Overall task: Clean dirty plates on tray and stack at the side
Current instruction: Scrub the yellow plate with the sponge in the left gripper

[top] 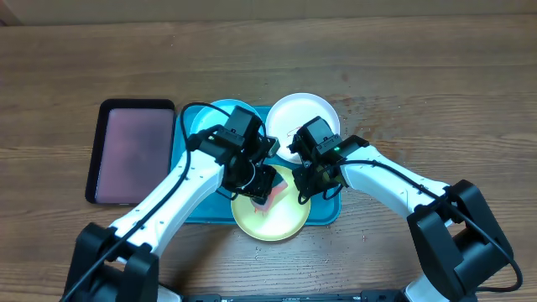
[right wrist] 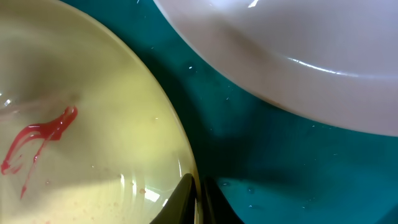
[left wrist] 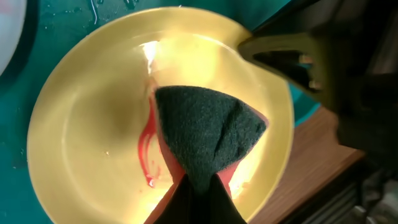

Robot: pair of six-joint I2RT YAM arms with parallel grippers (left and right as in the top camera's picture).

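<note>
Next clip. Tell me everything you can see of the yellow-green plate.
The yellow-green plate is round, shallow and glossy, plastic by its look, with a thin red smear near its centre. It lies right side up at the front of the turquoise tray, its near edge overhanging the tray's rim. The left gripper holds a sponge, dark green face showing, above its middle beside the smear. The right gripper appears to pinch its rim. It sits apart from the white plate.
</note>
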